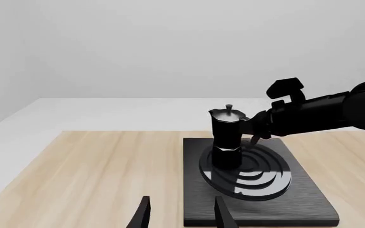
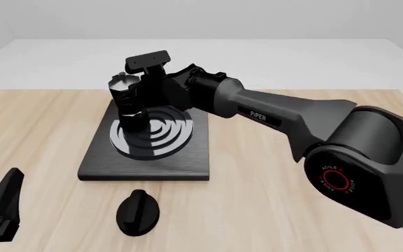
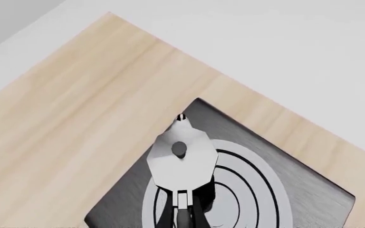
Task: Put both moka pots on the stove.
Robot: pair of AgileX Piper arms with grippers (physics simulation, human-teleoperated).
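Observation:
A black faceted moka pot [image 2: 127, 100] with a silvery lid stands upright on the burner rings of the stove [image 2: 187, 163], the dark grey slab left of the table's middle. My right gripper [image 2: 147, 94] reaches in from the right and is shut on the pot's side handle. The left wrist view shows the moka pot [image 1: 227, 137], the stove [image 1: 296, 209] and the right gripper [image 1: 254, 129] at the handle. From the right wrist view I look straight down on the pot's lid [image 3: 182, 159]. My left gripper [image 1: 181, 216] stands open and holds nothing, low at the near left [image 2: 2, 205].
A black oval knob [image 2: 138, 211] lies on the wooden table [image 2: 272, 199] just in front of the stove's near edge. The right arm [image 2: 285, 118] stretches across the table above the stove's right side. Beyond the table's far edge is white floor.

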